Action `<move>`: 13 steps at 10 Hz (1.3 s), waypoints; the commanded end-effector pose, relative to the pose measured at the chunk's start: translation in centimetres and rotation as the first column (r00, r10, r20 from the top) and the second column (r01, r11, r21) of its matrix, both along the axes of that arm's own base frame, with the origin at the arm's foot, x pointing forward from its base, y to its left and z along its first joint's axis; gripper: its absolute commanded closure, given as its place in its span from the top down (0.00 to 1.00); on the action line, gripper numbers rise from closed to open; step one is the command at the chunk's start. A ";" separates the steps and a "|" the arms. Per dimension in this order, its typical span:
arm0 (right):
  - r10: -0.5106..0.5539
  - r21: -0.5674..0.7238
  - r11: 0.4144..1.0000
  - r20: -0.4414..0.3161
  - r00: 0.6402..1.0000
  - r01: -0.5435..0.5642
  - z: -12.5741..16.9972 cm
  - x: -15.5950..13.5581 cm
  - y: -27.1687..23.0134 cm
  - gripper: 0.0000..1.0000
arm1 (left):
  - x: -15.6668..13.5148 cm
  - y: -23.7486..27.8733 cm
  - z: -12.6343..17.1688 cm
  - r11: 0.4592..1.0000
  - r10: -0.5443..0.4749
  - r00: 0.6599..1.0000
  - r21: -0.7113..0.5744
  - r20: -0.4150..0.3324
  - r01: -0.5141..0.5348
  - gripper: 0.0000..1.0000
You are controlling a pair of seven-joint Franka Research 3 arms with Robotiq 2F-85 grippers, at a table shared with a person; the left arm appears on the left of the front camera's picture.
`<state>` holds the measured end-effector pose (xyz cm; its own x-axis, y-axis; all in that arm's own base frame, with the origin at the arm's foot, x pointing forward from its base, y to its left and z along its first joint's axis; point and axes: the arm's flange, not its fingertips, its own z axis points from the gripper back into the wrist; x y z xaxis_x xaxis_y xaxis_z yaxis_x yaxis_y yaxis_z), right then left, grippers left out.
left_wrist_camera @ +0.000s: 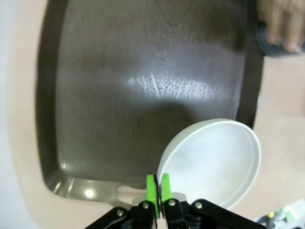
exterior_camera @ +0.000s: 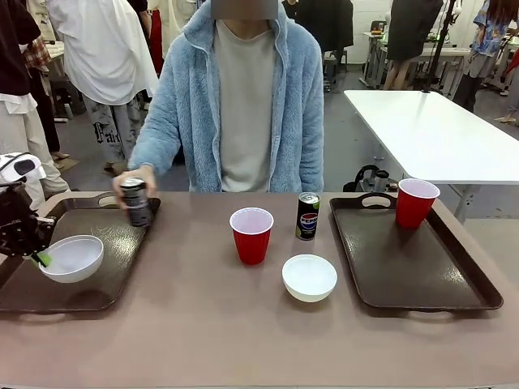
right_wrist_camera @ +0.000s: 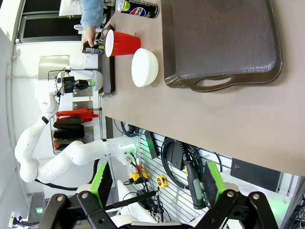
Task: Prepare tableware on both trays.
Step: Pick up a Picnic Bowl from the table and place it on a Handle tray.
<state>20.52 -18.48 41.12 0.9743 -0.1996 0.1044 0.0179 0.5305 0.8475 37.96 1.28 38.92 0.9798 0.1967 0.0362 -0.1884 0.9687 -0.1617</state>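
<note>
— Left end effector (exterior_camera: 39, 259)?
— Clenched on the near rim of a white bowl (exterior_camera: 73, 258), green pads pinched tight over it. Holding it tilted just above the left tray (exterior_camera: 122, 247), toward that tray's front edge.
— Right end effector (right_wrist_camera: 157, 191)?
— Released, fingers spread wide, gripping nothing, off past the near edge of the table (exterior_camera: 203, 324).
— Anything else at the left tray?
— A person's hand (exterior_camera: 128, 183) wrapped round a dark can (exterior_camera: 136, 204) at the far right corner.
— On the right tray (exterior_camera: 405, 267)?
— One red cup (exterior_camera: 415, 203), upright at the far end by the handle slot.
— Between the trays?
— On bare table: another red cup (exterior_camera: 251, 235), upright; the Pepsi can (exterior_camera: 307, 216) just beside it on the right; a second bowl (exterior_camera: 309, 277) nearer the robot, in front of both.
</note>
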 end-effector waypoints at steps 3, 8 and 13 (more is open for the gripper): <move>-0.002 0.016 1.000 0.014 1.000 0.002 0.0 0.1 0.0 1.00 | -11.7 -1.9 -0.5 0.986 -0.162 0.984 0.060 0.068 0.158 0.00; -0.002 0.016 1.000 0.014 1.000 0.002 0.0 0.1 0.0 1.00 | -10.2 -2.7 -0.8 0.982 -0.188 0.982 0.011 0.008 0.188 0.00; -0.002 0.016 1.000 0.014 1.000 0.002 0.0 0.1 0.0 1.00 | -3.5 -2.5 5.1 0.981 -0.189 0.982 0.040 0.003 0.189 0.04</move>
